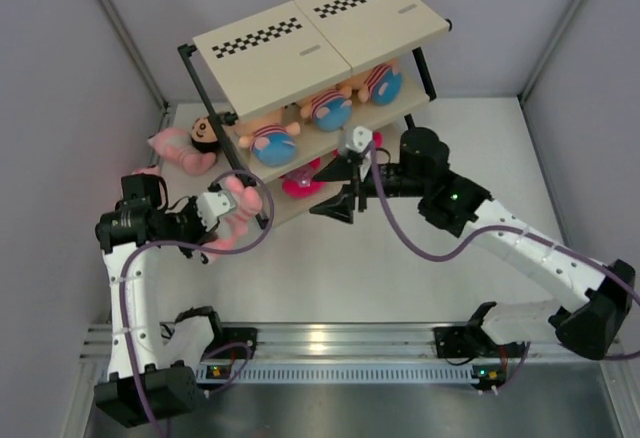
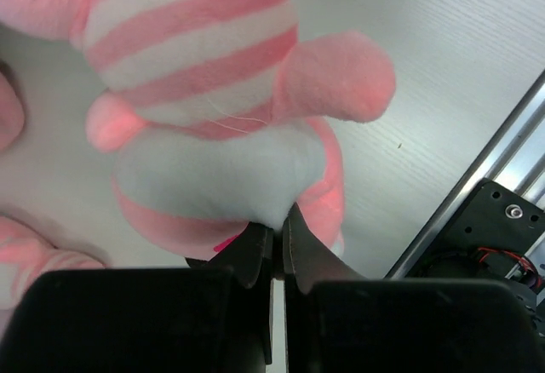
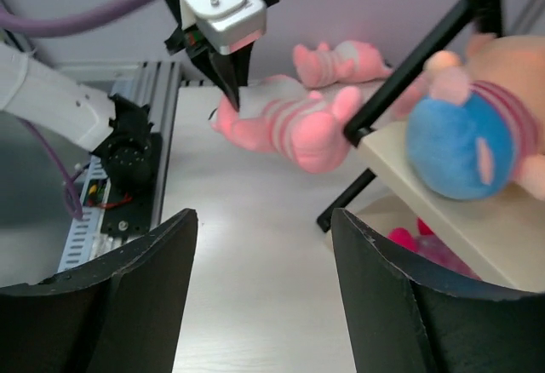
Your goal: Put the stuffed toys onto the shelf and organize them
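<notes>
Bright, even overhead light, with faint soft shadows on the white table (image 1: 400, 278). The close pink plush toy (image 2: 196, 58) looks slightly blurred; the dark fingers (image 3: 111, 305) of the right gripper (image 3: 264, 217) are out of focus.

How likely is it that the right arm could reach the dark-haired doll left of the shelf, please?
Probably not directly: the shelf's front leg and the left pincer, holding a pink striped doll, lie between the right pincer and that dark-haired doll.
</notes>
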You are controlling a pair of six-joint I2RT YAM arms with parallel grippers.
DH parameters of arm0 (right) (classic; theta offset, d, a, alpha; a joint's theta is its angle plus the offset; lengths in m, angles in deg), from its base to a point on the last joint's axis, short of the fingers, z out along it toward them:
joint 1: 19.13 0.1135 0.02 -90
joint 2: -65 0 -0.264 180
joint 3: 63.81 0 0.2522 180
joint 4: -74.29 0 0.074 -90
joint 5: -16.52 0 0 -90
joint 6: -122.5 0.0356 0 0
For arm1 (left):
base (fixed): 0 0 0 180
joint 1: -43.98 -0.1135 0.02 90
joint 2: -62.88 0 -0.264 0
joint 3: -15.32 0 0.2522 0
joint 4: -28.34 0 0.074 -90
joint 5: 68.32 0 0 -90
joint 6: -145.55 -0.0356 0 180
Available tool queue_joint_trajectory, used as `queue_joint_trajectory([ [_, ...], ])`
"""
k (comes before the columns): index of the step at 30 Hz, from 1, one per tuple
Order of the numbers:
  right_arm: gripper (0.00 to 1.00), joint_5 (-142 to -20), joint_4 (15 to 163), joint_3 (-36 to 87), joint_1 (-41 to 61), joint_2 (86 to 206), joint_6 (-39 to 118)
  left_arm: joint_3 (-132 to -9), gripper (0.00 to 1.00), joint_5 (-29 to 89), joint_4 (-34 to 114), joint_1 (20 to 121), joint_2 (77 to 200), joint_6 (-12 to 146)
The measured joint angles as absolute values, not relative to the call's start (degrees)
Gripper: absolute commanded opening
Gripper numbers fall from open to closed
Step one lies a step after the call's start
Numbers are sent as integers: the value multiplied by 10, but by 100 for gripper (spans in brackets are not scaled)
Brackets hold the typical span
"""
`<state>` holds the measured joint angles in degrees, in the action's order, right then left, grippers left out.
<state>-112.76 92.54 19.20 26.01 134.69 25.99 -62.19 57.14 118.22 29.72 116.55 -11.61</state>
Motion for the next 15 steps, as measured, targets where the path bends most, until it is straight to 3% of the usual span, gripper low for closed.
queue_joint_trajectory([
  [8,69,-1094,872,214,318,1498,263,-632,0,590,1195,415,1131,-90],
  [15,76,-1116,850,219,319,1527,304,-634,0,587,1203,476,1082,-53],
])
